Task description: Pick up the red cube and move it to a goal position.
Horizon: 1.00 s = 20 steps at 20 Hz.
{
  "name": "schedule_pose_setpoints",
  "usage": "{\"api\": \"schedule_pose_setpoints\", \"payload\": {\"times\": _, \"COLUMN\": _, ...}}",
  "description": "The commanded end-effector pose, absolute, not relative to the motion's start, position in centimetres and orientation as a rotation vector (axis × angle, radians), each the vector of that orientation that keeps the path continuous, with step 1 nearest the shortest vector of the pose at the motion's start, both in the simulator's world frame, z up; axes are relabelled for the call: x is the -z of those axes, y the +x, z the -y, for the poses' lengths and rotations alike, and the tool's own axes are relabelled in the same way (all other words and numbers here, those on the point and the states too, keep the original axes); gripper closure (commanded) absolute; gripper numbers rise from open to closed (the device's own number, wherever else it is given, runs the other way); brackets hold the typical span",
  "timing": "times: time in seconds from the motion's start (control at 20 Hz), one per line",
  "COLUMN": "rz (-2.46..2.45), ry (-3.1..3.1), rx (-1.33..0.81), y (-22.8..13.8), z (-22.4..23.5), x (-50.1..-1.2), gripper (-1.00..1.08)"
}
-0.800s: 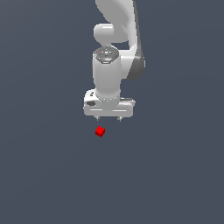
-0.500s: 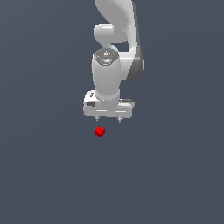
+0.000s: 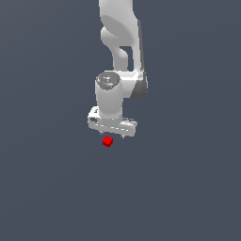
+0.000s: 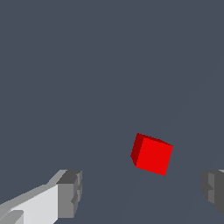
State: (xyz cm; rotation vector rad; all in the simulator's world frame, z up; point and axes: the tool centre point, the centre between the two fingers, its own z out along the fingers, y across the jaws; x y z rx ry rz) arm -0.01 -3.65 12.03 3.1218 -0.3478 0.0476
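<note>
The red cube [image 3: 108, 141] lies on the flat grey floor [image 3: 188, 188], just below the gripper in the exterior view. My white gripper [image 3: 114, 135] hangs pointing down, right above the cube and slightly to the exterior view's right of it. Its short fingertips [image 3: 123, 137] stand apart and hold nothing. In the wrist view the cube [image 4: 152, 154] is tilted and lies apart from both grey fingers [image 4: 70, 192], ahead of the gap between them. The gripper [image 4: 141, 189] is open.
Only the plain dark grey floor [image 4: 87, 65] surrounds the cube. The white arm [image 3: 123, 42] rises behind the gripper toward the top of the exterior view.
The gripper has come down closer to the red cube and shifted slightly to the exterior view's left. The cube has not moved.
</note>
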Motion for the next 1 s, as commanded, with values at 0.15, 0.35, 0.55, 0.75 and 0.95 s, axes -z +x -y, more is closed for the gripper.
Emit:
{"api": "schedule_pose_setpoints", "payload": {"times": 0.15, "rz": 0.572, "ry": 3.086, "rx": -0.024, "y": -0.8, "z": 5.4, "x": -6.9, "gripper": -0.92}}
{"api": "schedule_pose_setpoints", "payload": {"times": 0.35, "rz": 0.694, "ry": 3.061, "rx": -0.011, "y": -1.3, "z": 6.3, "x": -4.2, "gripper": -0.92}}
{"api": "schedule_pose_setpoints", "payload": {"times": 0.55, "rz": 0.767, "ry": 3.044, "rx": -0.003, "y": -1.7, "z": 6.8, "x": -2.5, "gripper": -0.92}}
{"api": "schedule_pose_setpoints", "payload": {"times": 0.75, "rz": 0.793, "ry": 3.039, "rx": 0.000, "y": -1.8, "z": 7.0, "x": -1.9, "gripper": -0.92}}
{"api": "schedule_pose_setpoints", "payload": {"times": 0.95, "rz": 0.787, "ry": 3.041, "rx": 0.000, "y": -1.7, "z": 6.9, "x": -2.0, "gripper": 1.08}}
